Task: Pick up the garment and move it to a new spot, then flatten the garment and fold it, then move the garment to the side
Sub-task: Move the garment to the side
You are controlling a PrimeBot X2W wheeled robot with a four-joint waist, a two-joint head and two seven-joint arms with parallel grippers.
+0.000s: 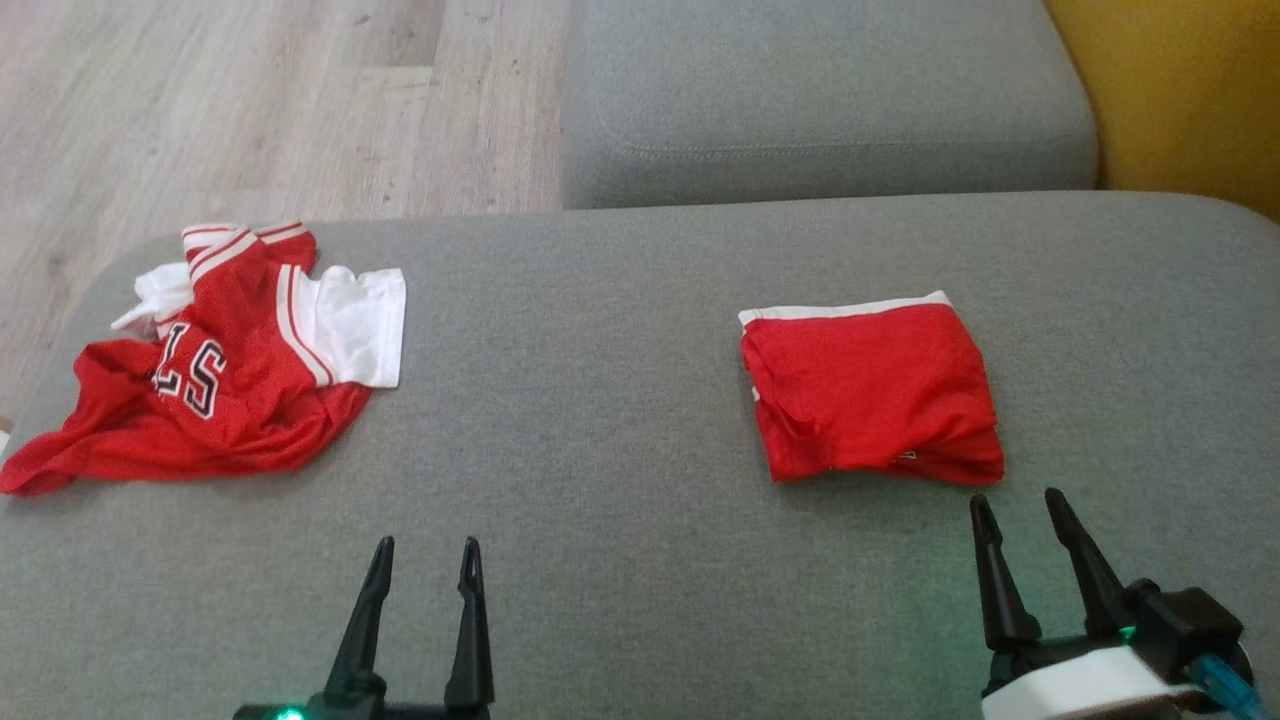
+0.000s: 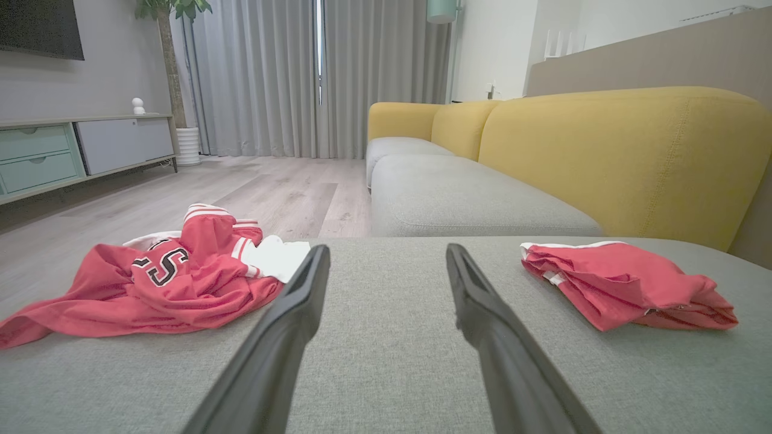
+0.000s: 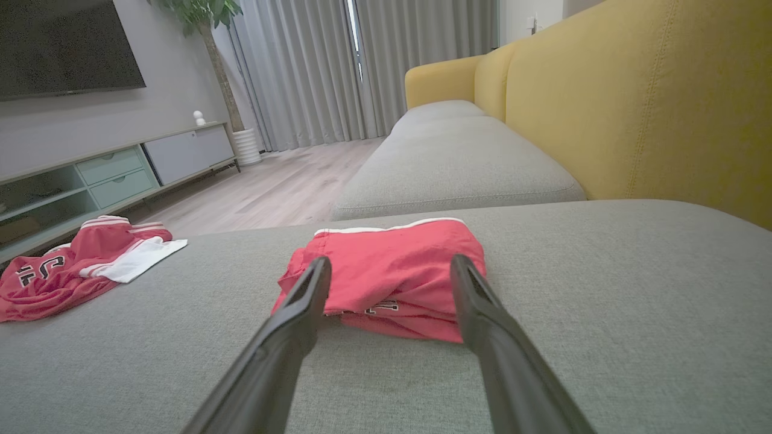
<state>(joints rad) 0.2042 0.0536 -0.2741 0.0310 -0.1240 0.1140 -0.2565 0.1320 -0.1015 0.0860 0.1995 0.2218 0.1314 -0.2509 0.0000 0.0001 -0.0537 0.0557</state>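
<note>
**Staging between pieces: one folded, one crumpled, both grippers empty**

- Folded garment: a red, roughly rectangular stack on the right of the grey seat cushion. By my read, folding is finished on this one. What's left, at most, is the shift to the side.
- Its long axis runs left-right, turned slightly. The white band is on the far edge, and the layered loose edges face near, toward the robot.
- Right gripper: spread, holding nothing, just near of the stack's near-right corner. It's close but not touching.
- Jersey: a crumpled heap at the far left of the same cushion, well apart from the stack. It isn't flattened or folded. It sprawls loosely from a red tail at near-left up to the striped trim at far, with a white sleeve sticking out right. It has no clean axis, and the lettering sits sideways.
- Left gripper: spread, empty, over bare cushion between the two pieces, nearer the jersey.

Next move, my guess:
- If the stack goes aside, take a low pinch through all layers at the near edge so it doesn't fan open.
- Otherwise, the left arm reaches left and far to grab the jersey at a raised ridge.
</note>
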